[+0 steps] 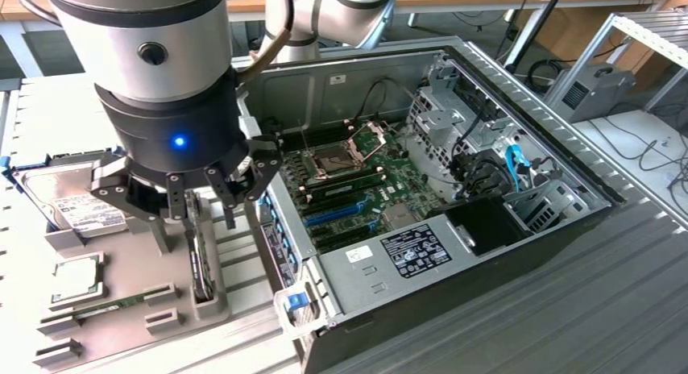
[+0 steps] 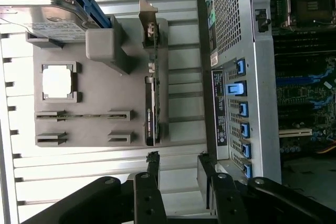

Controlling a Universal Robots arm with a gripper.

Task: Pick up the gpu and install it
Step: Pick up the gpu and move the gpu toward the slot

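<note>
One robot arm hangs over a grey holder (image 1: 118,269) on a slatted desk (image 1: 602,301), just beside an open computer case (image 1: 355,76). Its gripper (image 1: 193,221) points down. The dark fingers (image 2: 149,192) are spread wide and hold nothing.

The gpu (image 1: 199,269) stands on edge in a slot of the holder, on the side nearest the case. From above it reads as a thin dark strip, with its metal bracket at the far end in the wrist view. The fingers hover directly above it, near its top edge. I cannot tell for sure whether they touch it; the wrist view suggests a gap.

Other parts sit in the same holder: a hard drive (image 1: 64,201) with a white label, a square cpu (image 1: 76,277) and a narrow memory stick (image 1: 108,303). Inside the case the motherboard (image 1: 376,189) lies exposed, with blue slots (image 1: 333,213) free of cards.

The pick-up looks to be the step in hand, at the approach stage; the card is not yet gripped and nothing is installed. In the wrist view the card's edge lines up with one finger more than with the gap between them. A clean grip would likely call for the fingers to straddle the thin card squarely, clear of the holder's walls and the case side.
</note>
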